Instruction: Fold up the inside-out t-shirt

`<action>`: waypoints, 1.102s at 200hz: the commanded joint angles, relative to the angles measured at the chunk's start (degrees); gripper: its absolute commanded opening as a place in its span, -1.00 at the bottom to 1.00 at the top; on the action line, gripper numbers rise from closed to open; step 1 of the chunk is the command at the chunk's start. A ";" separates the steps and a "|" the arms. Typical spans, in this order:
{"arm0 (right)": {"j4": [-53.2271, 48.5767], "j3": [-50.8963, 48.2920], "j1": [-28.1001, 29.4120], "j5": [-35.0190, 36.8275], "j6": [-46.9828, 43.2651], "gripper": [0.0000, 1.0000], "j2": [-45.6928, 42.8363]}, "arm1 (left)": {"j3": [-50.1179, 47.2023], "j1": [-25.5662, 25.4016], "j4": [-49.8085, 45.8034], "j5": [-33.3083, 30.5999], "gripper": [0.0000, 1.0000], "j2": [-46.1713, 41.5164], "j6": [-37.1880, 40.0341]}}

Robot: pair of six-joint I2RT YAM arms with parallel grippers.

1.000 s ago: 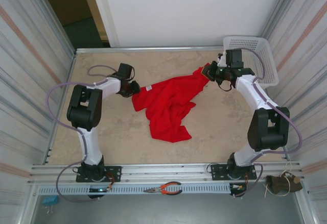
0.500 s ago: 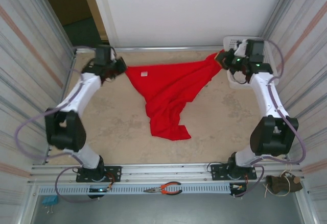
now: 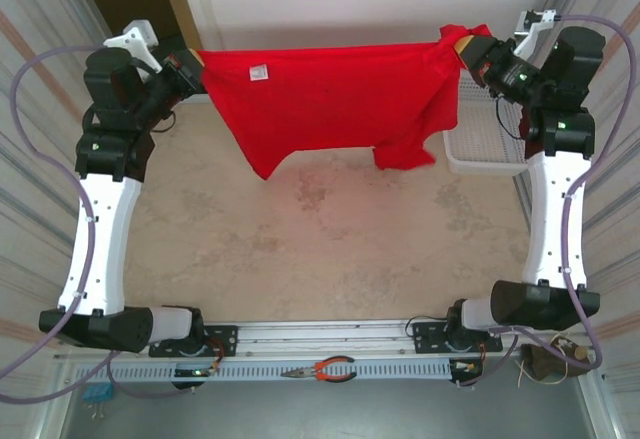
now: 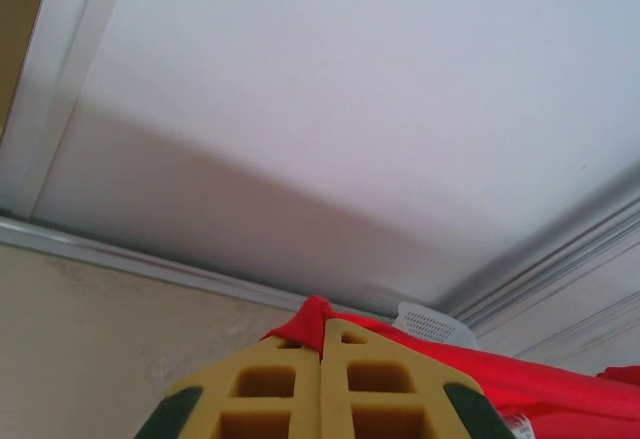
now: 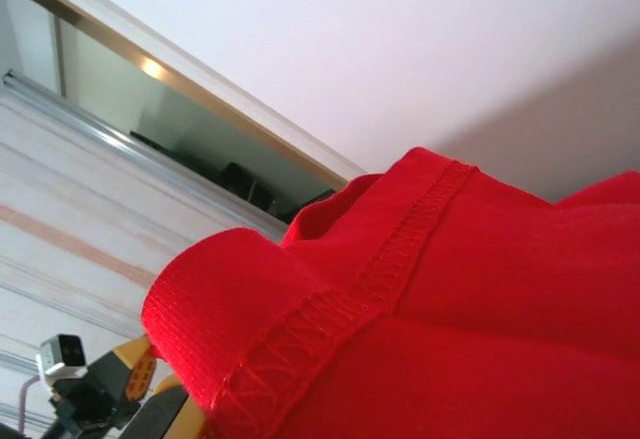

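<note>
The inside-out t-shirt (image 3: 330, 99) hangs up in the air over the far edge of the table (image 3: 330, 259). It is pulled out wide between the two grippers, like washing on a line. The left gripper (image 3: 190, 69) is up high near the far left corner, and its fingers are pinched tight on the left top end of the red cloth. In the left wrist view, the two yellow fingers (image 4: 270, 384) press flat against each other, and a bit of red cloth pokes out past their tips. The right gripper (image 3: 468, 51) is up high near the far right corner, and it is pinched tight on the right top end. In the right wrist view, a thick red hem with zigzag stitches sits close to the camera. The top edge of the shirt runs almost straight from one gripper to the other. Two parts hang lower, one on the left and one on the right. A small pale tag (image 3: 258, 74) sits near the top left. A white basket (image 3: 490, 149) stands at the far right corner, just beside the low right part. Orange pliers (image 3: 325, 369) lie on the rail at the near edge.
</note>
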 commanded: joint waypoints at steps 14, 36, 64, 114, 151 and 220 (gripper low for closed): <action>0.49 -12.10 0.94 0.71 -0.26 -1.00 -3.46 | -10.31 0.81 -0.50 -1.21 -1.00 -2.63 -0.40; -0.54 -19.95 3.24 2.80 -2.52 -1.00 -5.57 | -14.61 1.74 0.43 -1.51 -1.00 -3.09 -0.11; -2.25 -29.67 10.80 9.59 -6.20 -1.00 -7.62 | -16.44 2.33 -0.96 -1.98 -1.00 -2.62 1.76; 2.12 -51.43 26.91 16.97 -5.87 0.11 -12.81 | -26.93 2.32 -1.79 -5.75 -1.00 -5.60 3.82; -5.69 -55.26 23.72 25.99 -7.50 0.33 -20.17 | -35.04 2.26 -1.76 -9.11 -1.00 -8.09 4.42; -4.73 -55.61 27.38 26.83 -7.96 0.22 -10.57 | -41.12 2.36 -2.40 -11.35 -1.00 -12.31 2.97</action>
